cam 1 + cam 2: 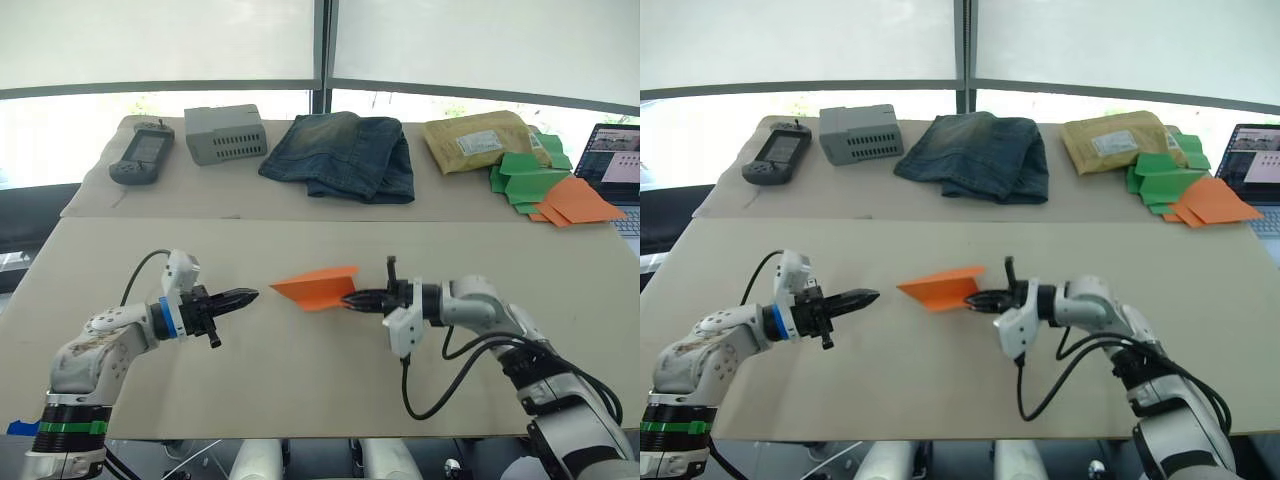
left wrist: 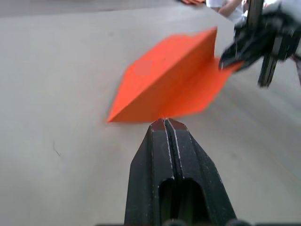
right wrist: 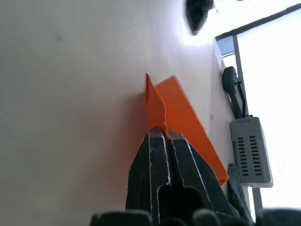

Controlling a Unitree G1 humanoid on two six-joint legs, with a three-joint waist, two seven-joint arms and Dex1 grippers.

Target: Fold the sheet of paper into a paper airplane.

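Right wrist view showed the right gripper [image 3: 162, 136] pinching the airplane's [image 1: 318, 287] right end, mid-table. The left gripper [image 1: 243, 297], fingers together and empty, pointed at its nose from just left. Light, limp and easily crumpled, the airplane seemed best held by its creased spine. Jeans [image 1: 342, 155], a grey box [image 1: 226, 133] and spare paper [image 1: 545, 185] lay far off, nothing obstructing.

Right gripper pinching the orange plane

The right gripper [image 3: 164, 136] has its two black fingers [image 3: 150, 162] pressed together on a thin edge of the paper airplane [image 3: 188, 117], which sits folded on the tan table [image 3: 70, 117] with one flap standing up. Past the plane, another dark gripper tip [image 3: 196, 14] pokes in, a bit blurry. Along the table's far side sit a grey vented box [image 3: 251, 150] and a dark handheld device [image 3: 231, 82], by bright windows.
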